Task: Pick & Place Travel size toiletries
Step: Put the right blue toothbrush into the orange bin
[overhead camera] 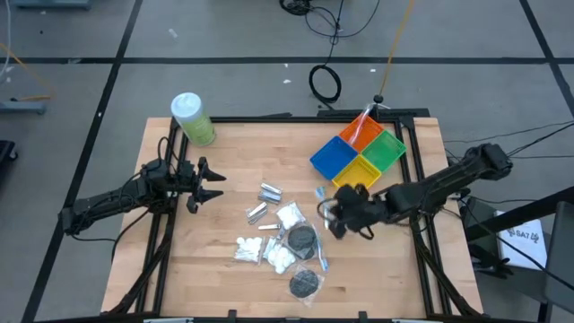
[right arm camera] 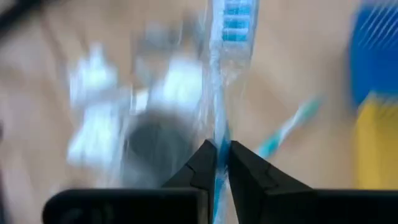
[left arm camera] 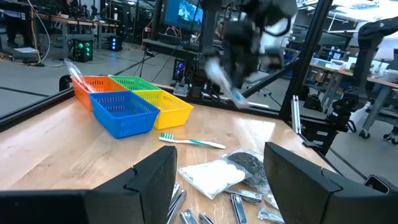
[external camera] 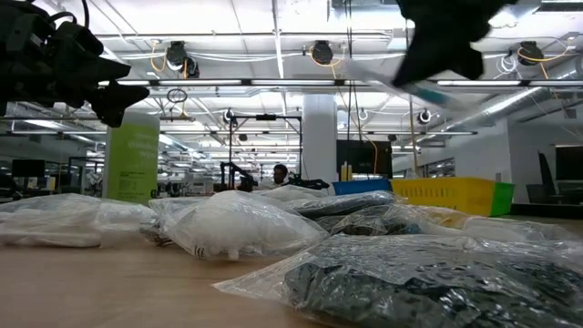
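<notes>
The toiletries lie mid-table: silver nail clippers [overhead camera: 269, 192], clear bags of white cotton balls [overhead camera: 289, 215], bagged black discs [overhead camera: 300, 239] and a blue-white toothbrush [left arm camera: 189, 140] flat on the wood near the baskets. My right gripper [overhead camera: 332, 215] hovers right of the pile, shut on another toothbrush [right arm camera: 234, 25] in clear wrap. My left gripper [overhead camera: 212, 184] hangs open left of the pile, above the table, touching nothing. My right gripper pinches the wrapped toothbrush by its handle [right arm camera: 219, 163] between the two fingertips. The brush runs forward along the fingers, its bristle head [right arm camera: 235, 17] far ahead of them. It is lifted clear of the table [external camera: 401, 82], slanting out from the fingers.
A four-colour basket set [overhead camera: 359, 148] (orange, green, blue, yellow) stands at the far right of the table. A big green bottle with white cap [overhead camera: 192, 118] stands at the far left corner. Bare wood lies between my left gripper and the pile.
</notes>
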You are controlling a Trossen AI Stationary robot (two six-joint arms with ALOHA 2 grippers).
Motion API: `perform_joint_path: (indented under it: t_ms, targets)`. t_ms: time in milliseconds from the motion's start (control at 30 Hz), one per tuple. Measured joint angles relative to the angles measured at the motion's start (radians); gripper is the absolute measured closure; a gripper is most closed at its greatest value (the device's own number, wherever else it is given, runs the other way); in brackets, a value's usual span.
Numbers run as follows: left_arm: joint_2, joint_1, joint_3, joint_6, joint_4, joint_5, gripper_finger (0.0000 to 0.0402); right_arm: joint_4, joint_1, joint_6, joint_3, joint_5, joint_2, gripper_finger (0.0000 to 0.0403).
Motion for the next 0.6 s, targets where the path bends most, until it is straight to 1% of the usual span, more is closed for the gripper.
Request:
perform_joint_path:
  t_ms: [100,200,300,367,433,500,600]
  targets:
    - [0.0,0.0,0.0,0.0,0.0,0.0,0.0163,0.091,-0.046,-0.113,-0.023,0.144,-0.04,0.0391]
    - [0.0,0.0,0.0,0.0,0.0,0.0,0.0163,0.21,-0.116,-0.234,-0.074,0.221,-0.069,0.039]
    - [0.0,0.0,0.0,0.0,0.0,0.0,0.0163,0.329,-0.206,-0.298,-0.158,0.304,-0.094,0.0384]
    - [0.0,0.0,0.0,0.0,0.0,0.0,0.0163,0.448,-0.275,-0.333,-0.231,0.358,-0.106,0.0384]
    - [0.0,0.0,0.0,0.0,0.0,0.0,0.0163,0.59,-0.354,-0.38,-0.324,0.381,-0.116,0.0386]
    - [0.0,0.0,0.0,0.0,0.0,0.0,0.0163,0.74,-0.436,-0.435,-0.411,0.382,-0.12,0.0386]
    - [0.0,0.0,0.0,0.0,0.0,0.0,0.0163,0.923,-0.558,-0.496,-0.509,0.386,-0.121,0.0386]
